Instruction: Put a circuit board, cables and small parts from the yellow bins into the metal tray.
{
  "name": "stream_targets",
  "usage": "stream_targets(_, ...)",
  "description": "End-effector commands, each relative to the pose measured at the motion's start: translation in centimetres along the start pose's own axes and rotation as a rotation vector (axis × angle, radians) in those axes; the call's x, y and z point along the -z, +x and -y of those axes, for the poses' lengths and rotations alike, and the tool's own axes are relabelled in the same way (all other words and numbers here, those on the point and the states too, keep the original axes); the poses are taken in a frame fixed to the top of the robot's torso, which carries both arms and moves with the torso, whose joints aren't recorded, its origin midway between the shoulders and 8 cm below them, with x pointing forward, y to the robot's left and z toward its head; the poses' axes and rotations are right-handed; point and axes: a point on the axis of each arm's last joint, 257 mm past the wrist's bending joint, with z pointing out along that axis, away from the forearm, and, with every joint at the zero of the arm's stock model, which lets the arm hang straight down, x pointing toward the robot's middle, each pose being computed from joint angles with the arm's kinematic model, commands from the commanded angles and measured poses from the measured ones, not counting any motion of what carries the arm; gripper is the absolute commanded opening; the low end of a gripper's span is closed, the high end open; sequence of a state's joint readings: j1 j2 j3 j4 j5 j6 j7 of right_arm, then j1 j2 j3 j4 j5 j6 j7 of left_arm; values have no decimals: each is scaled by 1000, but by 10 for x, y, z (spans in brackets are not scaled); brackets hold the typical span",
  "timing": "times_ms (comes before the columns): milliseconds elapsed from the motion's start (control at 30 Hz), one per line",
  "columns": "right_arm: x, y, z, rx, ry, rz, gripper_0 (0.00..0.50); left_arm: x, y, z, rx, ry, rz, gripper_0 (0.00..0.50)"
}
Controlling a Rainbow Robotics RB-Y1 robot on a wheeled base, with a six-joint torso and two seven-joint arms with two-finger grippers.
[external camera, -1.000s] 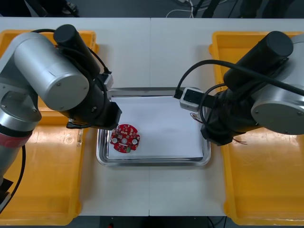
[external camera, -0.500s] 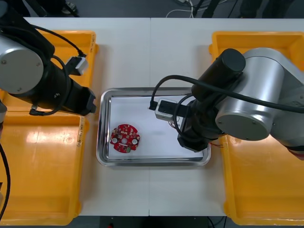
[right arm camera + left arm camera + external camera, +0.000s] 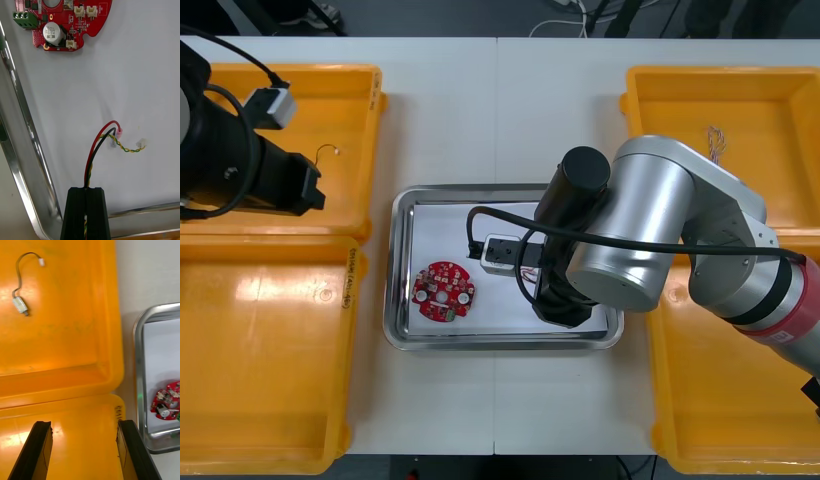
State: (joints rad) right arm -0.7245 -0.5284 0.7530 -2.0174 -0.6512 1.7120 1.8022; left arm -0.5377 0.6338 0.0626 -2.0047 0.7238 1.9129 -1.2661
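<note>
Bright, even overhead light; glare streaks the metal tray [image 3: 22,161] rim; shadows soft.

Silver cylindrical links [image 3: 650,245], black joints [image 3: 582,178], looping black cables [image 3: 470,232]; red band [image 3: 790,305] on right arm [image 3: 725,215]; right gripper [image 3: 87,190] black.

Little legible: tiny print on the circuit board [image 3: 80,28] and dark marks on the rim of a yellow bin [image 3: 112,408].

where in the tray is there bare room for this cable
Bare white liner lies between the round red circuit board and the red and yellow cable in the right jaws, and along the metal tray's far rim beyond the board. Crowded: the board's near-left corner, the near-right part under the right arm. The left jaws stand open over the left yellow bins.
</note>
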Motion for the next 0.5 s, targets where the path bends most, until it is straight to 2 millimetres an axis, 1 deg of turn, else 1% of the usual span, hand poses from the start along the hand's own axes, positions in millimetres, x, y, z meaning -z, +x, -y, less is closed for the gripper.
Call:
stream_targets(33, 1, -24, 0, 110, 42, 33, 0, 17, -5, -58, -103, -87, 2, 500)
stream_targets(67, -1, -24, 0, 123, 50, 32, 0, 18, -5, -66, -91, -98, -2, 500)
stream_targets(100, -2, -25, -1, 129, 52, 34, 0, 18, -4, -69, -85, -103, -5, 500)
stream_targets(200, -7, -28, -3, 158, 68, 39, 0, 17, -1, -92, -60, -145, -28, 500)
stream_targets(267, -9, -30, -5, 163, 68, 44, 0, 17, -1, -101, -53, -159, -40, 500)
stream_targets(433, -17, -33, -13, 186, 64, 56, 0, 15, -6, -110, -61, -151, -65, 500)
stream_targets(500, -24, -34, -14, 198, 76, 57, 0, 16, -11, -116, -74, -161, -71, 500)
